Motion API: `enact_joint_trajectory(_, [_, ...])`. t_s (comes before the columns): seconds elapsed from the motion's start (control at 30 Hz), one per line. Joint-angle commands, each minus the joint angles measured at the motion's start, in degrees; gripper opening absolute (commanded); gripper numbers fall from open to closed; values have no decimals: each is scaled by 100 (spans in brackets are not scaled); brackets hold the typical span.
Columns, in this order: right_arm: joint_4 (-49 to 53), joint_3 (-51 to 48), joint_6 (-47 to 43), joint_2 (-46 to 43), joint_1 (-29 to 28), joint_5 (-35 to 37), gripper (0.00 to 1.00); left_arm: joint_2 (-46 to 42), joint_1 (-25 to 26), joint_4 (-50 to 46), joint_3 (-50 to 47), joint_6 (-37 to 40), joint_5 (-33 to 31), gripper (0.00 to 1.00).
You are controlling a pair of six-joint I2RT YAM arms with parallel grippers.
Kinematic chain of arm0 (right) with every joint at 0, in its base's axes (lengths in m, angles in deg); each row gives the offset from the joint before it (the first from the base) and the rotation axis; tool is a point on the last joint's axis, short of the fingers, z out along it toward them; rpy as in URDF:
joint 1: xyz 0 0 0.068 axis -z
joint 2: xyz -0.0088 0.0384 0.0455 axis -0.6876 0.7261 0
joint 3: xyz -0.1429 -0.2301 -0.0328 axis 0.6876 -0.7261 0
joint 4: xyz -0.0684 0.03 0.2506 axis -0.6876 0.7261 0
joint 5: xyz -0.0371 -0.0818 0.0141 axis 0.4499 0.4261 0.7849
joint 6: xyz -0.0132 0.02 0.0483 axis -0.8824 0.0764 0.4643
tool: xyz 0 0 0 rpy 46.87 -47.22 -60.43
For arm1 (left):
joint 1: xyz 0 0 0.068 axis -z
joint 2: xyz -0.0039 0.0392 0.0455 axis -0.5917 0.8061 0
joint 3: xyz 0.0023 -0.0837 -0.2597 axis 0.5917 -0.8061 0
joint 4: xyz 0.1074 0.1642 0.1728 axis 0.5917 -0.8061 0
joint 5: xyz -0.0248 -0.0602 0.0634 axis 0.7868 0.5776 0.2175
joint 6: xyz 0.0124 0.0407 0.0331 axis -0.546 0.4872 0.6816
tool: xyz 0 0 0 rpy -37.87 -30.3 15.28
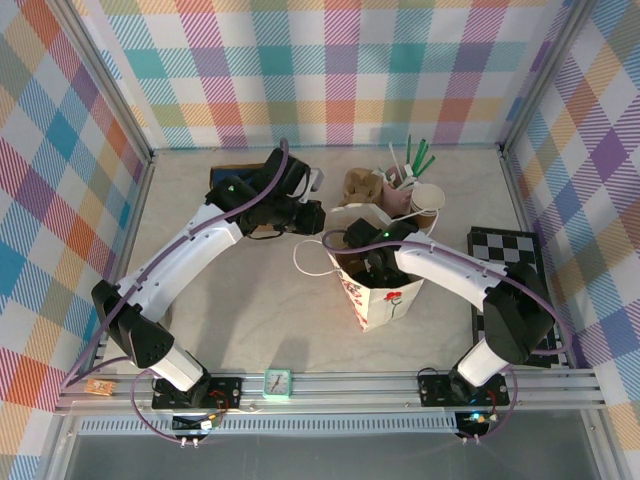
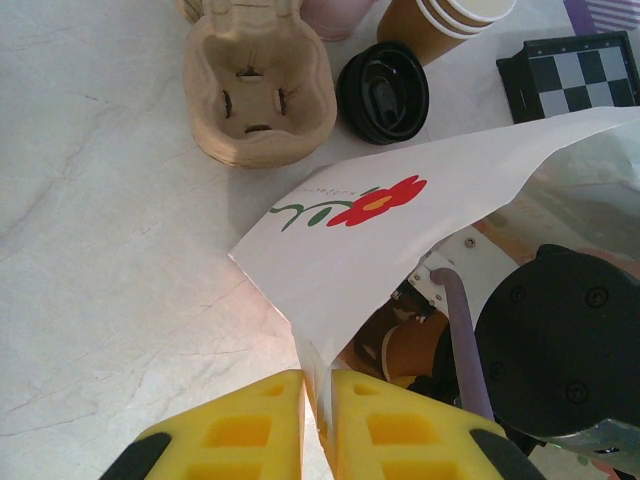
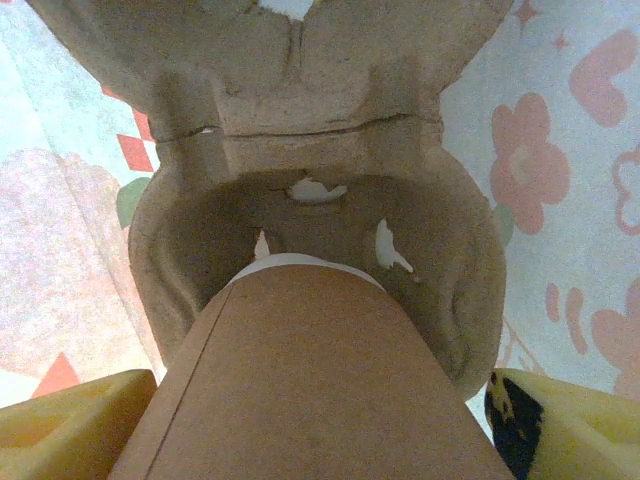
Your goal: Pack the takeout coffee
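Right gripper (image 3: 310, 430) clamped wide on the cup (image 3: 300, 360) walls. Cup base sits at a carrier (image 3: 300, 120) pocket inside the bag (image 1: 385, 300), mid counter (image 1: 250, 300); can't tell if it's seated. Cup looks light, with thin paper that dents if squeezed, and probably holds liquid, so keep it upright. Best hold is mid-wall, below the rim. Right arm bends in from near right, wrist dipped into the bag mouth. Left gripper (image 2: 318, 410) pinched together on the bag's rim, left arm stretched far, propping the mouth open.

cup (image 3: 300, 390) over carrier (image 3: 300, 130) | carrier in bag (image 1: 385, 300) | checkerboard (image 1: 505, 250) right of bag
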Motion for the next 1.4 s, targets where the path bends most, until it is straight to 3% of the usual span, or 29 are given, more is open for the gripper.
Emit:
enact_joint_trajectory(0.0, [193,-58,61,-155,6,38,28,16,71,-166,170,71,-79,15])
enact_joint_trajectory(1.37, [48,-229,59,-100,6,24,28,225,69,-324,378,109,-176,14])
